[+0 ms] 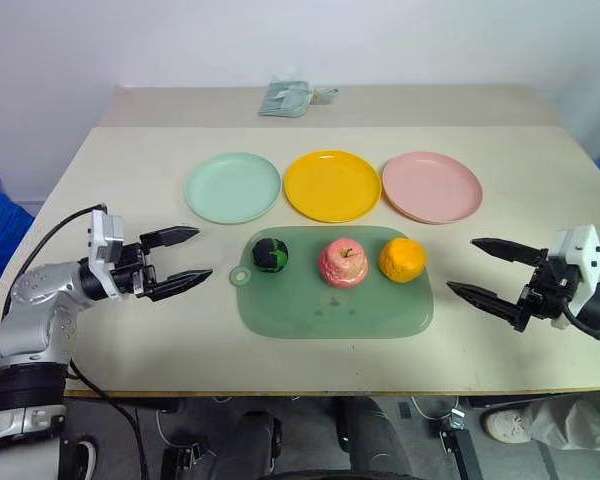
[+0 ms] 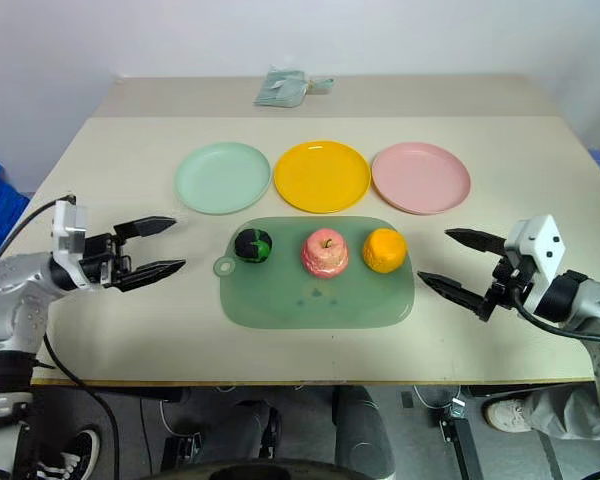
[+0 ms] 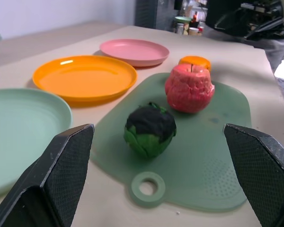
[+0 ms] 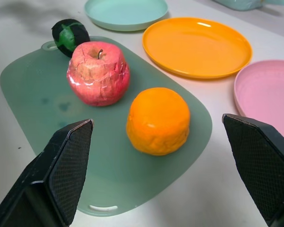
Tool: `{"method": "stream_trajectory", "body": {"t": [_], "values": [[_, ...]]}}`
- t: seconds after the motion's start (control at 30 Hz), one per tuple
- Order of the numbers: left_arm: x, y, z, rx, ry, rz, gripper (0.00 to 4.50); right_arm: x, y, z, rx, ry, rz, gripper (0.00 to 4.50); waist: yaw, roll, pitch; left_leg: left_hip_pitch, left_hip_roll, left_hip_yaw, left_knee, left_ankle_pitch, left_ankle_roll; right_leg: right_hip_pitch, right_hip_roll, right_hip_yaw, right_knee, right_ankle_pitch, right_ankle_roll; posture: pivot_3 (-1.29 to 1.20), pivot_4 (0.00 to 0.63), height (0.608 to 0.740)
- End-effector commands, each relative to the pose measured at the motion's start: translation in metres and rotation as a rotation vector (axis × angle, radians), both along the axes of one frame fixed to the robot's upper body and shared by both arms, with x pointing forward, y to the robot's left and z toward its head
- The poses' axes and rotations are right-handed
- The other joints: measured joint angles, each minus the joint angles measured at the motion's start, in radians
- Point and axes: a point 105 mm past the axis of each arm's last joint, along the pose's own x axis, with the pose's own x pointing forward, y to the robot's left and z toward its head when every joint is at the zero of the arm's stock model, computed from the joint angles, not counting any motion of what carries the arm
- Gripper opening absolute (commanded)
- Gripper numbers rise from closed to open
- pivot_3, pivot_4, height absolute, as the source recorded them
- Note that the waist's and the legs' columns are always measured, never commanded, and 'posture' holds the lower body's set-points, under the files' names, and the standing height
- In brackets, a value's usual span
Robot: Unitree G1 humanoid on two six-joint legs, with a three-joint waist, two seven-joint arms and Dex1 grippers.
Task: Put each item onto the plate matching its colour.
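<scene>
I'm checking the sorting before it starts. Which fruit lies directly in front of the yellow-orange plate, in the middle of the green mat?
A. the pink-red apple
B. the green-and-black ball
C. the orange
A: the pink-red apple sits mid-mat before the yellow-orange plate, between the green-and-black ball and the orange.

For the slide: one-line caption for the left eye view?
Open left hand and right hand flank a green mat holding green ball, apple and orange; three plates sit bare.
</scene>
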Motion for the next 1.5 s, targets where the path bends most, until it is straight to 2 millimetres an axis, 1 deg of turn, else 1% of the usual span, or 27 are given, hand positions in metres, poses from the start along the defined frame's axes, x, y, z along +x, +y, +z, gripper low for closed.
{"method": "stream_trajectory", "body": {"t": [0.03, 0.2, 0.3, 0.37, 0.43, 0.47, 0.53, 0.6, 0.63, 0.67, 0.7, 0.8, 0.87, 0.93, 1.03, 1.2, 1.3, 1.4, 1.5], "values": [[0.004, 0.005, 0.011, 0.012, -0.069, 0.024, 4.5, 0.009, 0.007, 0.022, -0.021, -0.076, 0.029, 4.46, -0.001, 0.0, 0.0, 0.0, 0.0, 0.0, 0.0, 0.0, 0.0, 0.0, 0.0, 0.0, 0.0, 0.0, 0.0, 0.0, 0.15, 0.74], [0.006, 0.006, 0.015, -0.012, -0.085, 0.035, 4.5, 0.017, 0.023, 0.034, -0.014, -0.12, 0.065, 4.46, 0.001, 0.0, 0.0, 0.0, 0.001, -0.001, -0.001, 0.0, 0.0, 0.0, 0.001, -0.001, 0.0, 0.0, 0.0, 0.0, 0.15, 0.74], [0.009, 0.009, 0.019, -0.02, -0.087, 0.037, 4.5, 0.015, 0.035, 0.043, 0.017, -0.132, 0.101, 4.46, 0.004, 0.0, 0.0, -0.001, 0.0, -0.001, 0.0, 0.0, 0.0, -0.001, 0.0, -0.001, 0.0, 0.0, 0.0, 0.0, 0.15, 0.74], [0.014, 0.005, 0.024, -0.034, -0.098, 0.039, 4.5, 0.013, 0.042, 0.049, 0.032, -0.13, 0.144, 4.46, 0.005, 0.0, 0.0, -0.001, 0.0, -0.001, 0.0, 0.0, 0.0, -0.001, 0.0, -0.001, 0.0, 0.0, 0.0, 0.0, 0.15, 0.74], [0.015, 0.008, 0.025, -0.033, -0.101, 0.039, 4.5, 0.011, 0.054, 0.052, 0.037, -0.134, 0.175, 4.46, 0.003, 0.0, 0.0, -0.001, 0.0, -0.001, 0.0, 0.0, 0.0, -0.001, 0.0, -0.001, 0.0, 0.0, 0.0, 0.0, 0.15, 0.74], [0.018, 0.005, 0.025, -0.03, -0.11, 0.041, 4.5, 0.012, 0.062, 0.054, 0.039, -0.139, 0.202, 4.46, 0.002, 0.0, 0.0, -0.001, 0.0, -0.001, 0.0, 0.0, 0.0, -0.001, 0.0, -0.001, 0.0, 0.0, 0.0, 0.0, 0.15, 0.74], [0.02, 0.005, 0.024, -0.028, -0.119, 0.045, 4.5, 0.013, 0.079, 0.054, 0.036, -0.147, 0.246, 4.46, -0.003, 0.0, 0.0, -0.001, 0.0, -0.001, -0.001, 0.0, 0.0, -0.001, 0.0, -0.001, 0.0, 0.0, 0.0, 0.0, 0.15, 0.74], [0.024, -0.014, 0.018, -0.031, -0.11, 0.017, 4.5, 0.015, 0.094, 0.057, 0.064, -0.106, 0.299, 4.46, -0.002, 0.0, 0.0, -0.001, 0.0, -0.001, -0.001, 0.0, 0.0, -0.001, 0.0, -0.001, 0.0, 0.0, 0.0, 0.0, 0.15, 0.74], [0.024, -0.018, 0.016, -0.029, -0.107, 0.007, 4.5, 0.016, 0.102, 0.06, 0.075, -0.093, 0.316, 4.46, -0.001, 0.0, 0.0, -0.001, 0.0, -0.001, -0.001, 0.0, -0.001, -0.001, 0.0, -0.001, 0.0, 0.0, 0.0, 0.0, 0.15, 0.74], [0.027, -0.027, 0.012, -0.025, -0.104, -0.004, 4.5, 0.015, 0.108, 0.062, 0.063, -0.091, 0.34, 4.46, 0.0, 0.0, 0.0, -0.001, 0.0, -0.001, 0.0, 0.0, -0.001, -0.001, 0.0, -0.001, 0.0, 0.0, 0.0, 0.0, 0.15, 0.74], [0.028, -0.029, 0.01, -0.021, -0.102, -0.008, 4.5, 0.015, 0.115, 0.064, 0.052, -0.094, 0.355, 4.46, 0.002, 0.0, 0.0, -0.001, 0.0, -0.001, 0.0, 0.001, -0.002, -0.001, 0.0, 0.0, 0.0, 0.0, 0.0, 0.0, 0.15, 0.74], [0.035, -0.051, -0.002, 0.007, -0.101, -0.061, 4.5, 0.018, 0.121, 0.06, -0.033, -0.063, 0.354, 4.46, 0.014, 0.0, 0.0, -0.003, 0.0, -0.002, 0.0, 0.002, -0.004, -0.002, -0.001, -0.001, -0.001, 0.0, 0.0, 0.0, 0.15, 0.74], [0.038, -0.066, -0.006, 0.004, -0.104, -0.097, 4.5, 0.022, 0.127, 0.056, -0.089, -0.065, 0.345, 4.46, 0.021, -0.001, 0.0, -0.003, -0.001, -0.001, 0.0, 0.003, -0.005, -0.002, -0.001, -0.001, -0.001, 0.0, 0.0, 0.0, 0.15, 0.74], [0.041, -0.077, -0.01, 0.006, -0.125, -0.109, 4.5, 0.024, 0.134, 0.055, -0.082, -0.072, 0.338, 4.46, 0.023, -0.001, 0.0, -0.003, -0.001, -0.001, 0.0, 0.003, -0.005, -0.002, -0.001, -0.001, -0.001, 0.0, 0.0, 0.0, 0.15, 0.74], [0.046, -0.085, -0.019, 0.03, -0.15, -0.107, 4.5, 0.022, 0.139, 0.053, -0.066, -0.091, 0.339, 4.46, 0.023, -0.001, 0.0, -0.003, -0.001, -0.001, 0.0, 0.003, -0.005, -0.002, -0.001, -0.001, -0.002, 0.0, 0.0, 0.0, 0.15, 0.74], [0.053, -0.1, -0.044, 0.123, -0.129, -0.125, 4.5, 0.02, 0.137, 0.054, -0.052, -0.099, 0.321, 4.46, 0.023, -0.001, 0.0, -0.003, -0.001, 0.0, 0.0, 0.003, -0.005, -0.002, -0.001, -0.001, -0.001, 0.0, 0.0, 0.0, 0.15, 0.74], [0.061, -0.111, -0.052, 0.119, -0.11, -0.114, 4.5, 0.022, 0.134, 0.051, -0.049, -0.099, 0.302, 4.46, 0.027, -0.001, 0.0, -0.003, -0.001, -0.001, 0.001, 0.001, -0.002, -0.001, -0.001, -0.001, -0.001, 0.0, 0.0, 0.0, 0.15, 0.74], [0.068, -0.115, -0.058, 0.121, -0.116, -0.086, 4.5, 0.025, 0.132, 0.047, -0.045, -0.096, 0.277, 4.46, 0.024, -0.001, 0.0, -0.003, -0.001, -0.001, 0.001, 0.001, -0.002, -0.001, -0.001, -0.001, -0.001, 0.0, 0.0, 0.0, 0.15, 0.74], [0.07, -0.12, -0.063, 0.108, -0.104, -0.082, 4.5, 0.025, 0.13, 0.044, -0.051, -0.093, 0.266, 4.46, 0.023, -0.001, -0.001, -0.002, -0.001, 0.0, 0.001, 0.001, -0.002, -0.001, -0.001, -0.001, -0.001, 0.0, 0.0, 0.0, 0.15, 0.74]]}}
